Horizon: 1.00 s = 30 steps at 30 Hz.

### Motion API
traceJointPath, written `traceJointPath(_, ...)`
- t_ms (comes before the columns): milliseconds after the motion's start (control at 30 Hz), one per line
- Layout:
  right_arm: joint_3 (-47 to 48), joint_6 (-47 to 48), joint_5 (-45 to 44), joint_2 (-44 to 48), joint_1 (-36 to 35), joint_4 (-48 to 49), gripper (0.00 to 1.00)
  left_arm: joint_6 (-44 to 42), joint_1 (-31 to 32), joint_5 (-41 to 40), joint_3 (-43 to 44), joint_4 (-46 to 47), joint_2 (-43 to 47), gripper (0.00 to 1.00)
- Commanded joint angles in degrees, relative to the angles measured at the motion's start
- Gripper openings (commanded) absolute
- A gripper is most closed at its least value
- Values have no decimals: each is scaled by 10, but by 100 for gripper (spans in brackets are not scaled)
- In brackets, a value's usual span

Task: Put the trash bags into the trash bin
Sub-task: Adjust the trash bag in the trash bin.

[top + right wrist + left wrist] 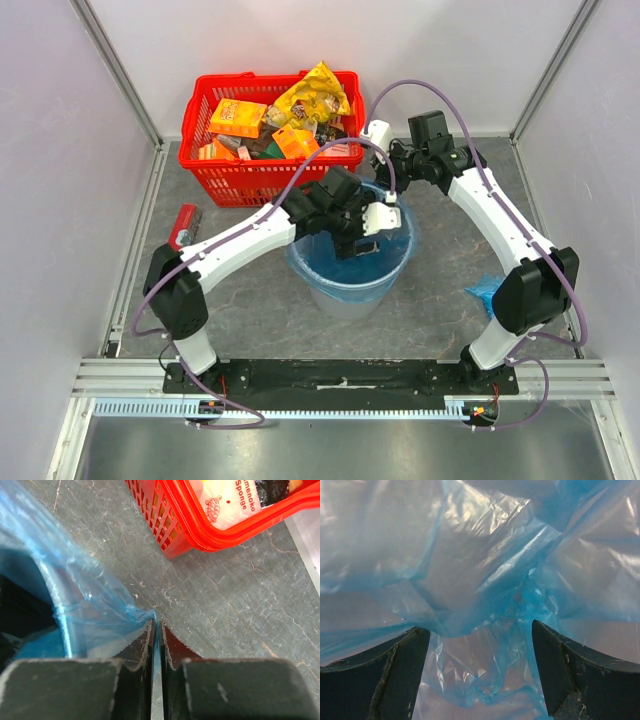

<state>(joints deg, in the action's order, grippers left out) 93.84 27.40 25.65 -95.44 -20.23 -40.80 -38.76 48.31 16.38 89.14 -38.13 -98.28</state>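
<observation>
Enclosed work cell seen from above.
Dark grey marbled tabletop (440, 250) ringed by plain pale panel walls (60, 150) on silver aluminium corner posts (118, 70); a silver aluminium rail (110, 375) crosses the near edge, evenly lit.

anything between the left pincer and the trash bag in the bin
Nothing visible: the left pincer hangs open right over the trash bag in the trash bin, film filling its view.

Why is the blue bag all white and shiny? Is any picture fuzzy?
Left wrist view: light glares off the glossy trash bag, whitening patches. Right wrist view: the right end effector, very close, looks slightly soft; the red basket is sharp. Top view: evenly lit, sharp.
</observation>
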Motion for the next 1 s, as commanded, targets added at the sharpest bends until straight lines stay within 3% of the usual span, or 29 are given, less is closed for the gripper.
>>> traceJointPath(0, -4, -10, 19, -2, 3, 16, 14, -41, 16, -17, -9, -5, -38, 88)
traceJointPath(767, -18, -7, 17, 5, 6, 17, 17, -39, 24, -29, -81, 30, -89, 86)
traceJointPath(967, -18, -6, 17, 9, 6, 16, 22, -29, 25, -31, -73, 30, -77, 86)
